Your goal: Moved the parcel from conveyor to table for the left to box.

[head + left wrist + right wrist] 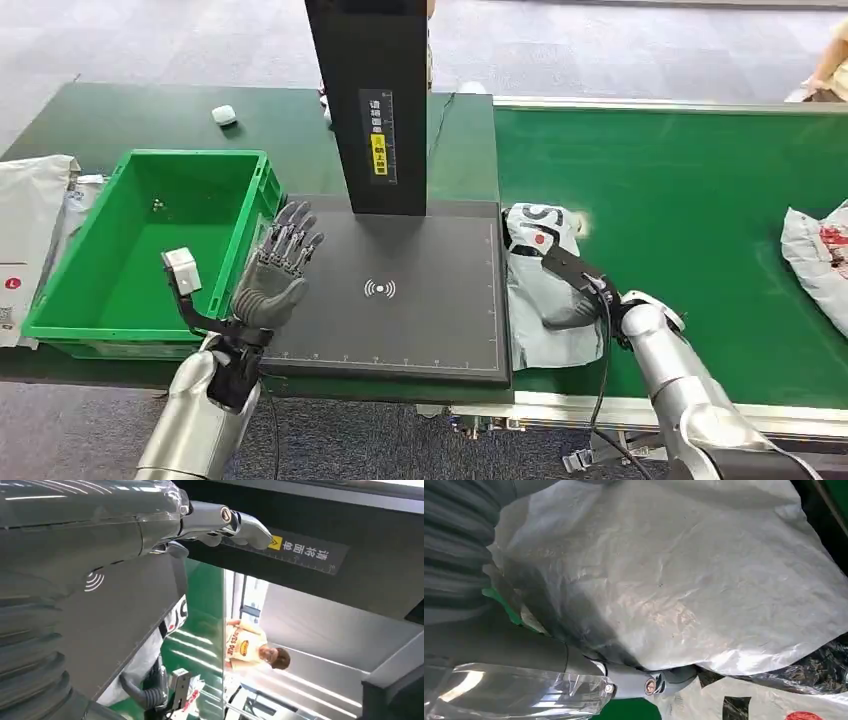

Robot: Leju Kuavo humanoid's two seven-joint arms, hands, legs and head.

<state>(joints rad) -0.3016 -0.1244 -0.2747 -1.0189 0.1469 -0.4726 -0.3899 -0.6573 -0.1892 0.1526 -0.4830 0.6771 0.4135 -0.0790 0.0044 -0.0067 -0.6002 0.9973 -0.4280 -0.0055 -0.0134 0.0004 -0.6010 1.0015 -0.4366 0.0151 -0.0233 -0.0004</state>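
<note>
The grey-white plastic parcel (535, 335) with a red and black mark lies crumpled at the conveyor's (690, 180) left end, its edge against the black scale pad (400, 330). My right hand (574, 298) rests open on it from the near side, dark fingers against the wrap. In the right wrist view the parcel (684, 570) lies against the hand (499, 645), with a finger pressed in under its fold. My left hand (278, 265) hovers open, fingers spread, over the pad's left edge beside the green box (190, 158). The left wrist view has the same hand (100, 520) above the pad.
A black post (375, 100) rises from the pad's far side. The green box holds a few tiny bits. White bags (30, 230) lie left of it. Another parcel (815, 255) waits on the belt's right. A person (830, 60) sits at far right.
</note>
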